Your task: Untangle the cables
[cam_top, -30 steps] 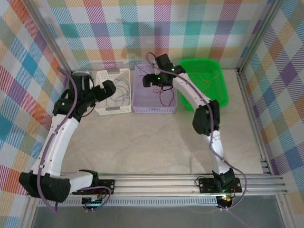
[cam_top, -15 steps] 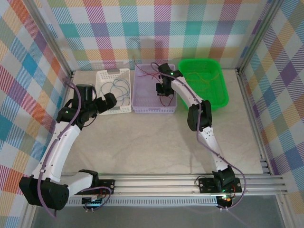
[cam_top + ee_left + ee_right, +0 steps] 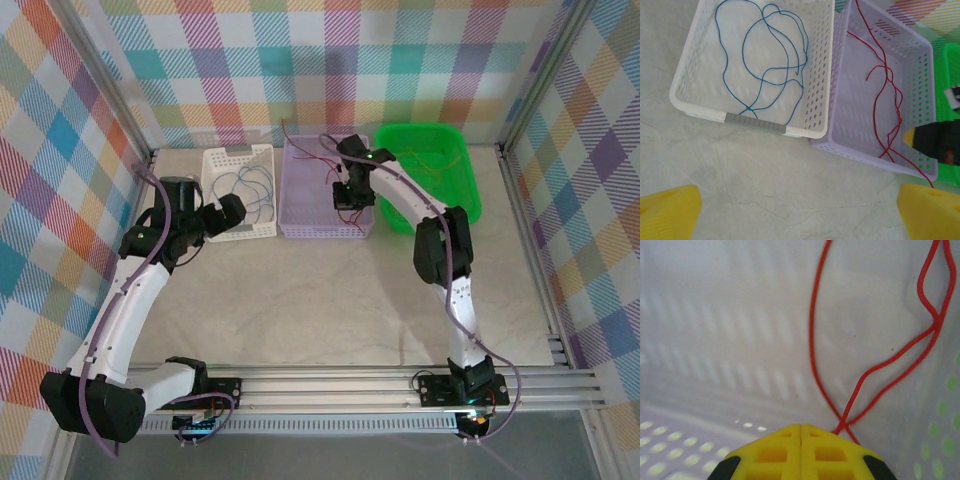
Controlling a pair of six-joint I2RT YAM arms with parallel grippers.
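right jaws are pressed together, pad against pad, holding nothing, with the red cable (image 3: 811, 340) beyond their tip; from my right wrist i see two red strands cross just above the tip and run up the pale floor of the purple basket (image 3: 325, 232). from above, these jaws sit low inside that basket, toward its right side, with the arm reaching over from beside the green basket (image 3: 462, 200). left jaws are wide apart and hold nothing; their yellow tips show at the two bottom corners of my left wrist view, over the bare worktop (image 3: 300, 300) just in front of the white basket (image 3: 240, 233). the blue cable (image 3: 747, 106) lies in loose loops inside the white basket, its strands meeting near the grey label on the near rim. more of the red cable trails the length of the purple basket, and one end climbs over the near right corner of its rim. white and purple baskets stand side by side, walls touching, with the green one just to the right of the purple.
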